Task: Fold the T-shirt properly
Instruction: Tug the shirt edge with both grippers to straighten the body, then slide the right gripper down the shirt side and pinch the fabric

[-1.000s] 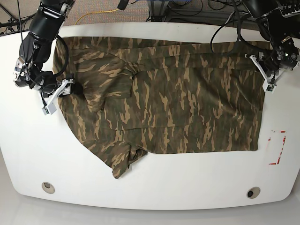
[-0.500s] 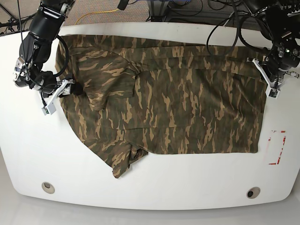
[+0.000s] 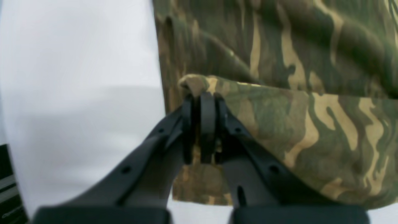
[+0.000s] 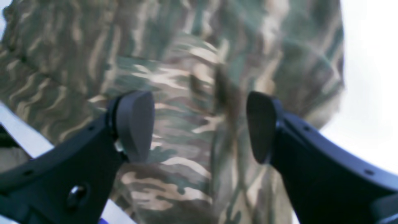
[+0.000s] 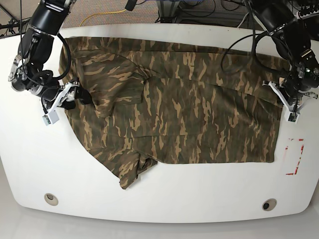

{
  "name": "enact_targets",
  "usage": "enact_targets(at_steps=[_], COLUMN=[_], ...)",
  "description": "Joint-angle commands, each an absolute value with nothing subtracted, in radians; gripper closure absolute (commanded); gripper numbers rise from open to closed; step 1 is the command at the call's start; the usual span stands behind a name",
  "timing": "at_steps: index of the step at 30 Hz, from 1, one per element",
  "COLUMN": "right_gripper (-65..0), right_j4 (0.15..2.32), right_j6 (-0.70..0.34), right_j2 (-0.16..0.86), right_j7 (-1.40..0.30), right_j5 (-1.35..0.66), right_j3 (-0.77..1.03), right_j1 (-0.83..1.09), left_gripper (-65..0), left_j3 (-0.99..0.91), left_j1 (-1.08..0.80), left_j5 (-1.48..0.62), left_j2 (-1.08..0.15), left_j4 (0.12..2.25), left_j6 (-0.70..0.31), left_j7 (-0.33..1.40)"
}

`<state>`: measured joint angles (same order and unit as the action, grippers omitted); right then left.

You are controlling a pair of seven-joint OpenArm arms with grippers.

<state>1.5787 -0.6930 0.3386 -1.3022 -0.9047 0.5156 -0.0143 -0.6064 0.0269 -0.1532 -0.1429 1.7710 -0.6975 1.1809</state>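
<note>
Base view shows the T-shirt [image 5: 184,104] spread across the bench [image 5: 164,194]. My left gripper [image 3: 202,102] is clamped on its hem at the bench's right edge; my right gripper [image 4: 199,124] hovers agape over the sleeve. I judge a lengthwise fold is starting; next, right must pinch.

**Camouflage T-shirt spread across the counter**

The T-shirt [image 5: 184,109], in olive green, dark brown and tan camouflage, lies mostly flat across the middle of the counter [image 5: 199,194], reaching close to its far edge. One short sleeve is folded inward over the body at the left end; the other points toward the near-left corner. The right end is slightly rumpled, one fold of it raised.
</note>
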Motion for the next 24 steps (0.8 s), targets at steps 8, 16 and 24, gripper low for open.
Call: enact_targets(at_steps=[8,16,24], right_gripper=[-44.5,-44.5,-44.5], right_j4=[1.6,1.604,1.6], right_j6=[-0.698,-0.698,-0.698], right_j2=[0.351,0.351,0.351], right_j7=[-1.288,-1.294,-1.287], right_j5=[-0.924,-0.926,-0.921], right_j3=[0.519,0.516,0.519], right_j1=[0.005,0.008,0.024], left_gripper=[-1.0,-1.3,-2.6], left_j3=[-0.608,-0.608,-0.564], left_j1=[0.09,0.156,0.188], left_j5=[-0.134,-0.134,-0.134], left_j2=[-0.185,-0.208,-0.265], left_j4=[1.63,1.478,1.339], left_j6=[-0.698,-0.698,-0.698], left_j7=[1.07,1.012,0.917])
